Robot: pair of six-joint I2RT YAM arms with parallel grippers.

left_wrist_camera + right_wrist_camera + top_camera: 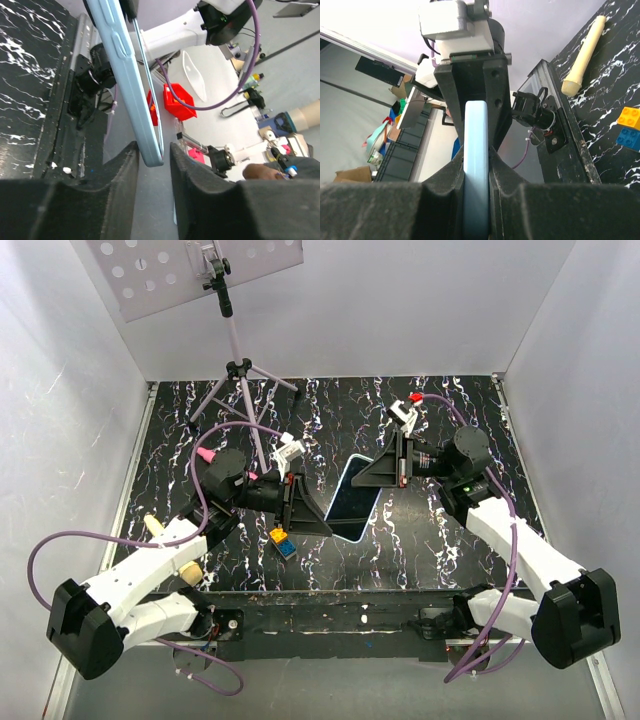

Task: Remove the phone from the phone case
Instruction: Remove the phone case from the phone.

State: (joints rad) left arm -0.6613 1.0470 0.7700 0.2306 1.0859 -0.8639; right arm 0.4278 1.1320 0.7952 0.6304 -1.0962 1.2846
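The phone (352,498) shows its dark glossy screen, seated in the light blue phone case (347,537), and both hang tilted above the table. My right gripper (364,480) is shut on the case's upper right edge; in the right wrist view the case (476,150) is pinched edge-on between both pads of that gripper (476,167). My left gripper (322,524) is at the lower left corner. In the left wrist view the case (125,70) has its corner inside the open left gripper (154,150), with a gap to the right finger (187,165).
Yellow and blue toy bricks (282,540) lie on the black marbled table (430,530) just below the left gripper. A cream stick (188,568) lies near the left arm. A tripod (238,370) stands at the back left. White walls close in three sides.
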